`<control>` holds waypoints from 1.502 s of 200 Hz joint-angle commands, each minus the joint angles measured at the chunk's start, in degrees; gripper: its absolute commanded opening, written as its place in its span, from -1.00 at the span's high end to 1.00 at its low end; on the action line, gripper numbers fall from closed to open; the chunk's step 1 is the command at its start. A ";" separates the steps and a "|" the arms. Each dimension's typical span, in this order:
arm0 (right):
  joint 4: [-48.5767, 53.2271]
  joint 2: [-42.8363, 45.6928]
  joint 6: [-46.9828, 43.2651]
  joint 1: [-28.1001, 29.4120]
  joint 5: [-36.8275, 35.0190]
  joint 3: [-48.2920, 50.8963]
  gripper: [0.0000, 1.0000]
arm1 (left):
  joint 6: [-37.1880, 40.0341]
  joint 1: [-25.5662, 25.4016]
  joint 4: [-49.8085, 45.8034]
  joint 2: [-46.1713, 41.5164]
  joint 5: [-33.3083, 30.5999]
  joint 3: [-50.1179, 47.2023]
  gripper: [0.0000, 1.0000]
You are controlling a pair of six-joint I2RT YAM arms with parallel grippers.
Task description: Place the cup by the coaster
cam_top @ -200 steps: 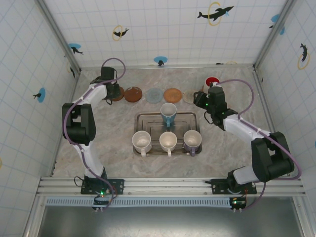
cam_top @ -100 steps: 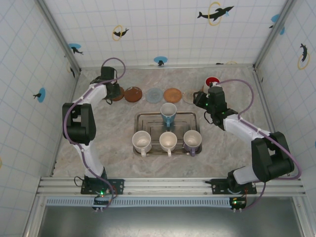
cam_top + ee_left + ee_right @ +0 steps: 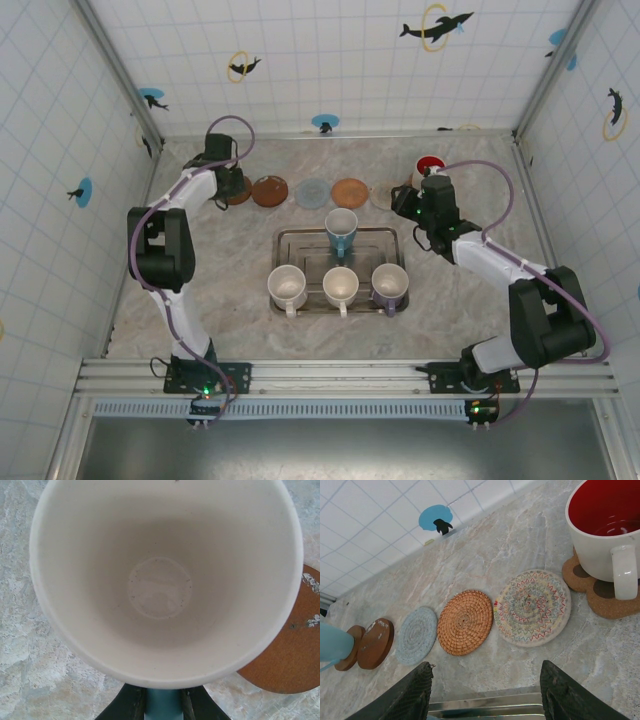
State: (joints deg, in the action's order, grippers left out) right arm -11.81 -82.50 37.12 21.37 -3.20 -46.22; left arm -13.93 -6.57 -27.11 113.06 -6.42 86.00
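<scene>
**Top external view**
Landmark: brown coaster, lying in the row of coasters at the far side of the table.
Left gripper: placed just left of the brown coaster. How far it is open cannot be told from this view.
Right gripper: placed well right of the brown coaster, beyond the row's end.
Tray: set nearer than the brown coaster and to its right, with four mugs carried in it.

**Left wrist view**
Cup: seen from above, upright, cream inside. The left edge of the brown coaster is covered by its rim.
Left gripper: dark fingers are closed on the cup's teal handle.

**Right wrist view**
Right gripper: fingers are partly open and nothing is held.
Cup: light blue outside, just left of the brown coaster and over a small dark coaster. Contact with it cannot be told.
Blue-grey coaster, orange woven coaster, multicoloured coaster: ranged in that order right of the brown coaster.
Red-lined mug: farthest right of the brown coaster, stood on a cork coaster.
</scene>
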 commanded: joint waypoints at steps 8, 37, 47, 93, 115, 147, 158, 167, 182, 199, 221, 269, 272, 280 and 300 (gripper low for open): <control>-0.85 -0.33 0.37 -0.18 -0.23 -2.77 -0.18 | -0.57 0.30 0.95 0.85 0.10 2.51 1.00; -0.91 -0.38 0.36 -0.18 -0.14 -2.78 -0.18 | -0.30 0.36 0.48 0.90 0.20 2.51 1.00; -0.89 -0.34 0.29 -0.18 -0.05 -2.83 -0.18 | -0.30 0.33 0.12 1.02 -0.37 2.75 1.00; -0.90 -0.80 0.31 -0.18 -0.09 -2.93 -0.19 | -0.11 0.34 -0.99 1.55 -0.62 3.30 0.60; -0.87 -1.35 0.39 -0.15 0.30 -3.30 -0.18 | -0.04 0.38 -1.27 1.39 -0.44 3.39 0.48; -1.01 -1.44 0.41 -0.10 0.66 -3.41 -0.18 | -0.04 0.31 -1.60 0.87 -0.28 3.21 0.34; -0.89 -1.35 0.48 -0.06 0.65 -3.43 -0.18 | -0.04 0.31 -1.97 0.44 -0.10 3.06 0.31; -0.95 -1.26 0.49 -0.09 0.65 -3.36 -0.19 | -0.04 0.29 -2.02 -0.17 0.04 2.67 0.29; -0.85 -1.09 0.49 -0.01 0.56 -3.33 -0.18 | 0.47 0.33 -1.97 -1.69 1.32 1.79 0.30; -0.71 -1.17 0.36 0.12 0.23 -3.43 -0.18 | 0.64 0.21 -1.99 -4.07 3.03 0.53 0.29; -0.06 -1.44 0.23 0.63 -0.09 -4.07 -0.17 | 0.49 0.15 -1.00 -8.43 4.00 -2.35 0.29; 5.81 0.47 -2.10 3.58 -3.57 -7.30 -0.17 | 0.48 -6.54 1.47 -20.66 5.55 -7.56 0.07; 6.43 0.76 -2.39 3.86 -4.05 -7.57 -0.18 | 0.56 -7.41 1.85 -21.49 5.43 -7.80 0.06; 8.07 1.46 -3.06 4.48 -5.25 -8.40 -0.18 | 0.29 -9.29 2.99 -23.55 5.29 -8.72 0.02; 11.05 2.60 -4.99 5.59 -7.10 -10.21 -0.19 | -2.44 -13.29 6.36 -28.41 5.66 -11.86 -0.02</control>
State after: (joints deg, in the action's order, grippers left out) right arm -5.48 -83.02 35.20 25.71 -6.33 -52.58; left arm -13.93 -15.99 -24.77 89.65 -1.91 77.21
